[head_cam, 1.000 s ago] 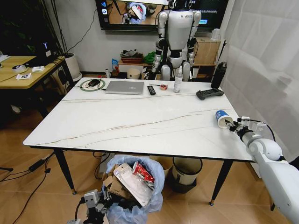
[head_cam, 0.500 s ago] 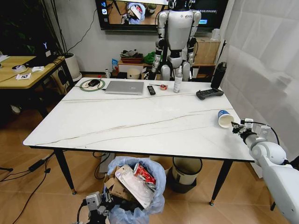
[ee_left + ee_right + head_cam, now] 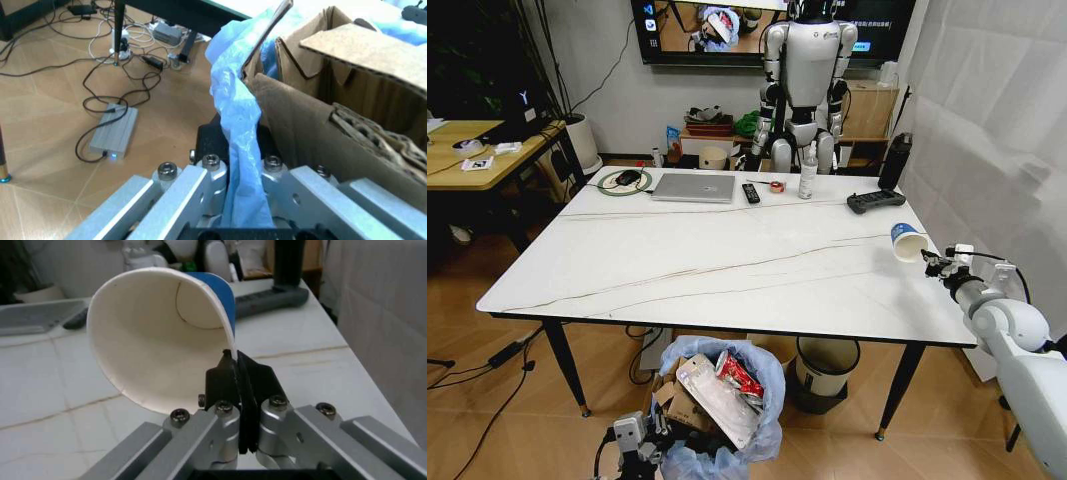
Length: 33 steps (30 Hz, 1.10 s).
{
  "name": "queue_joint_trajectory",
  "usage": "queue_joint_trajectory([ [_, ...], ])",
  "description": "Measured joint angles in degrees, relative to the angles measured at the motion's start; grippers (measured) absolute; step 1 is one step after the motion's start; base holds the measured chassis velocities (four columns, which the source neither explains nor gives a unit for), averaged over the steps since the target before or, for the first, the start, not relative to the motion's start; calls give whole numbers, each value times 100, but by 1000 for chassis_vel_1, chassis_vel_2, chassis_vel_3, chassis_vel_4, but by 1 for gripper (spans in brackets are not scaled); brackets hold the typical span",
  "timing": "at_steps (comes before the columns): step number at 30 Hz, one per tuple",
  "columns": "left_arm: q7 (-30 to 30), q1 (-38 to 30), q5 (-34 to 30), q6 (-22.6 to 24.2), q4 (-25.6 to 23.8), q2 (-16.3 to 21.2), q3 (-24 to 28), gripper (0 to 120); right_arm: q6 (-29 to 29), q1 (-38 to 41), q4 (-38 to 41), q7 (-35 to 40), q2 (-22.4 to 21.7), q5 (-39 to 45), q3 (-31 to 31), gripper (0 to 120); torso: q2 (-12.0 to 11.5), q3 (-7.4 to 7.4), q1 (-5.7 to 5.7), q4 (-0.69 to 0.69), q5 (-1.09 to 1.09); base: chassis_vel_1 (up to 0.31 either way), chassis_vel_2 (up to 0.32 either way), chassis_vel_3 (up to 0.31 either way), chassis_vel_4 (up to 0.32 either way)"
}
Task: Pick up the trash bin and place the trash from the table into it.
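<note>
1. Right gripper (image 3: pixel 235 371): clamped on the rim of the paper cup (image 3: pixel 908 242), held above the table (image 3: pixel 727 265) near its right edge.
2. Left gripper (image 3: pixel 243 170): closed on the blue bag of the trash bin (image 3: pixel 722 405), below the table's front edge.

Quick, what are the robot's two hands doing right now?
Left gripper: shut on the blue bag of the trash bin.
Right gripper: shut on the rim of the paper cup, above the table.

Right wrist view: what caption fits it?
Right gripper pinching the rim of a paper cup above the white table.
</note>
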Motion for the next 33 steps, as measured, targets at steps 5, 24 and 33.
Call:
queue_joint_trajectory([
  [5, 7, -14, 54, -20, 44, -13, 6, 0, -116, -389, 1233, 149, -83, 610, 17, 0, 0, 0, 0, 0, -2, 0, 0, 0, 0],
  [24, 27, -140, 67, 3, 114, -12, -77, 0, -161, -1404, 3750, 549, -141, 921, -1896, 0, 0, 0, -1, 0, 0, 0, 0, 0, 0],
  [33, 29, -162, -28, 39, 26, -11, -202, 0, -161, -1450, 3860, 549, -263, 783, -2706, 0, 0, 0, 0, 0, 1, 0, 0, 0, 0],
])
